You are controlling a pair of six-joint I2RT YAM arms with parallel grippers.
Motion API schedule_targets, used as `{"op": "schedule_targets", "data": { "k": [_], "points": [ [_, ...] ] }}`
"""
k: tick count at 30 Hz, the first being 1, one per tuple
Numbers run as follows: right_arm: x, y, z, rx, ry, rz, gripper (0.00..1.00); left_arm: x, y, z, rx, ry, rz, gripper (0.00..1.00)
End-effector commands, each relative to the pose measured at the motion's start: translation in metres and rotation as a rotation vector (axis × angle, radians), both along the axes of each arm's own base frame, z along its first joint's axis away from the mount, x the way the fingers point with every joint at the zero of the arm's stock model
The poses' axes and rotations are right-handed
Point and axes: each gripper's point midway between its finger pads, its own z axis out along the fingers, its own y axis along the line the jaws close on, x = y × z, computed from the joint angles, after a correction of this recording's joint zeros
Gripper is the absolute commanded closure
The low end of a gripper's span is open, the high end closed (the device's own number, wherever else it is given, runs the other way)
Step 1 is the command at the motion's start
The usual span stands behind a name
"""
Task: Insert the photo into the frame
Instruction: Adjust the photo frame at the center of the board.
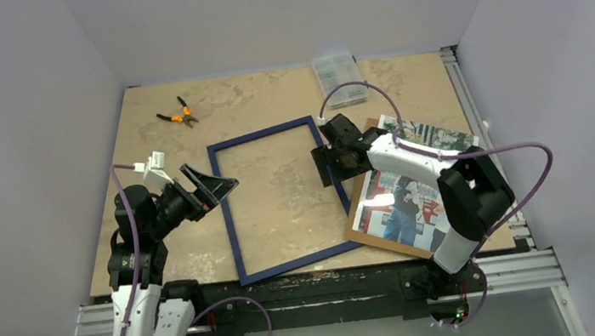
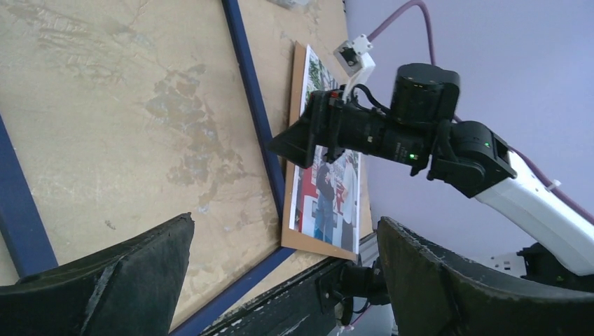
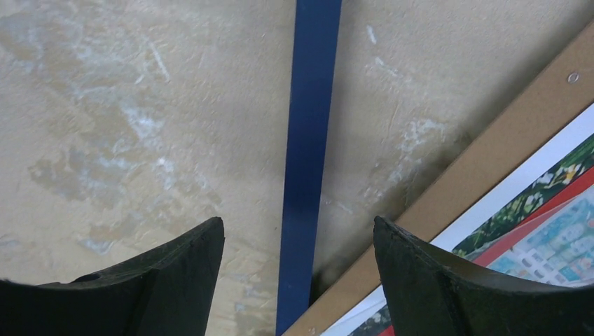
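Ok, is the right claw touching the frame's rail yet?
Apart. The right wrist view shows the right claw straddling the blue rail of the frame, and bare table shows between the rail and each finger.

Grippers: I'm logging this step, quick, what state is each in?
Left gripper: open, holding nothing.
Right gripper: open, astride one side of the frame, holding nothing.
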Motion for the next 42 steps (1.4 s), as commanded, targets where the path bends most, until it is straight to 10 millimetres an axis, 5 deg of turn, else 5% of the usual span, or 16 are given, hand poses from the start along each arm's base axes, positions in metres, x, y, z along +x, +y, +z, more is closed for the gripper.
{"op": "schedule_targets", "data": {
  "k": [1, 10, 15, 21, 31, 42],
  "points": [
    [0.018, -0.007, -0.005, -0.106, -0.019, -0.020, 0.25, 0.004, -0.004, 0.022, -0.040, -0.072, -0.021, 0.00],
    [0.008, -0.005, -0.039, -0.111, 0.075, -0.035, 0.38, 0.006, -0.004, 0.021, -0.046, -0.053, -0.010, 0.00],
    [0.001, 0.011, -0.050, -0.039, 0.134, -0.017, 0.74, 0.003, -0.003, 0.025, -0.046, -0.062, -0.007, 0.00],
    [-0.002, 0.031, -0.043, 0.080, 0.182, -0.082, 0.94, -0.001, -0.004, 0.034, -0.049, -0.085, -0.013, 0.00],
    [0.004, 0.054, -0.032, 0.217, 0.204, -0.204, 1.00, -0.007, -0.004, 0.034, -0.034, -0.072, -0.028, 0.00],
    [0.006, 0.054, -0.011, 0.223, 0.086, -0.282, 0.97, -0.004, -0.006, 0.025, -0.033, -0.029, -0.039, 0.00]
  ]
}}
